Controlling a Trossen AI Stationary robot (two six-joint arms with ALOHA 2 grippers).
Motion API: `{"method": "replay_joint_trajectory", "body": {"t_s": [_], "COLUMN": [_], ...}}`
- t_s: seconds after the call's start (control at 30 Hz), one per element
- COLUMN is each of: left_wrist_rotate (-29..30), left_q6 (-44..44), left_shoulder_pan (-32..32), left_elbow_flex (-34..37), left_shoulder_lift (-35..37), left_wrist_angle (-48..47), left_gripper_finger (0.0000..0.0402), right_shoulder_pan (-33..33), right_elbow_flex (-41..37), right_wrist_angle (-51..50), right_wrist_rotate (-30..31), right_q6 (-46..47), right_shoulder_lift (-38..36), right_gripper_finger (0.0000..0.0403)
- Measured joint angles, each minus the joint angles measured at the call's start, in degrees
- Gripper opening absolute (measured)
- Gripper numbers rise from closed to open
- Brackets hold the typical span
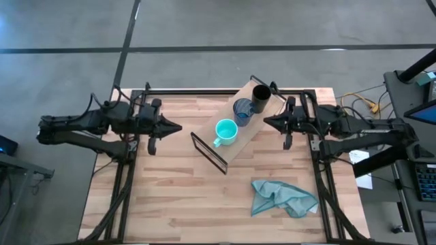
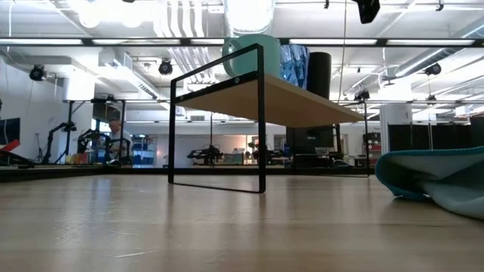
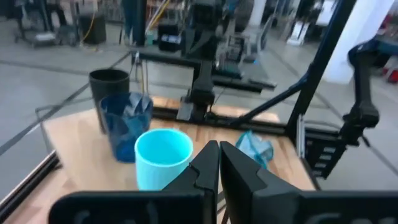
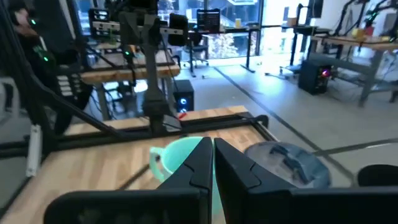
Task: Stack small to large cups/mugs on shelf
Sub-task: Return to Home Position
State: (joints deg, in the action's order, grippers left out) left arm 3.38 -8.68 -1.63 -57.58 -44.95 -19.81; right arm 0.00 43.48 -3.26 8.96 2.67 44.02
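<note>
My left gripper [image 1: 178,126] and right gripper [image 1: 266,122] sit closed, empty; I'd draw each straight back to its table [image 1: 177,197] edge, clear of the shelf [image 1: 236,148].

We can read no words, brands, numbers or signs in any view. The lit screen [image 1: 424,109] beside the bench [image 1: 170,197] and the gear in the room beyond are too small or blurred for us to read.
</note>
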Motion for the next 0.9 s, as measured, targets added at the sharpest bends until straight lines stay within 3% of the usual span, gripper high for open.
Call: {"method": "replay_joint_trajectory", "body": {"t_s": [0.13, 0.2, 0.3, 0.47, 0.63, 0.77, 0.9], "left_wrist_rotate": [0.6, 1.5, 1.9, 2.3, 2.3, 1.0, -0.4], "left_q6": [-1.7, -3.2, -5.0, -8.9, -9.0, -9.6, -11.6], "left_shoulder_pan": [0.0, 0.0, 0.0, 0.0, 0.0, 0.0, 0.0], "left_elbow_flex": [7.2, 10.4, 14.0, 18.2, 22.3, 26.4, 31.0], "left_shoulder_lift": [2.7, 4.0, 6.0, 7.9, 9.7, 11.4, 13.1], "left_wrist_angle": [8.5, 11.6, 13.5, 14.8, 18.8, 27.9, 34.1], "left_gripper_finger": [0.0, 0.0, 0.0, 0.0, 0.0, 0.0, 0.0], "right_shoulder_pan": [-2.6, -4.3, -6.8, -9.8, -10.0, -10.0, -10.0], "right_elbow_flex": [-0.9, -1.1, -1.8, -3.9, -8.8, -12.8, -15.2], "right_wrist_angle": [-1.1, -1.2, -1.6, -4.0, 1.0, 8.7, 9.9], "right_wrist_rotate": [-0.9, -4.2, -10.1, -11.9, -18.9, -20.6, -21.9], "right_q6": [-2.9, -3.0, -2.9, -1.3, 5.0, 9.2, 11.4], "right_shoulder_lift": [-0.9, -0.9, -1.2, -1.9, -4.0, -6.3, -9.2], "right_gripper_finger": [0.0009, 0.0009, 0.0009, 0.0008, 0.0008, 0.0008, 0.0008]}}
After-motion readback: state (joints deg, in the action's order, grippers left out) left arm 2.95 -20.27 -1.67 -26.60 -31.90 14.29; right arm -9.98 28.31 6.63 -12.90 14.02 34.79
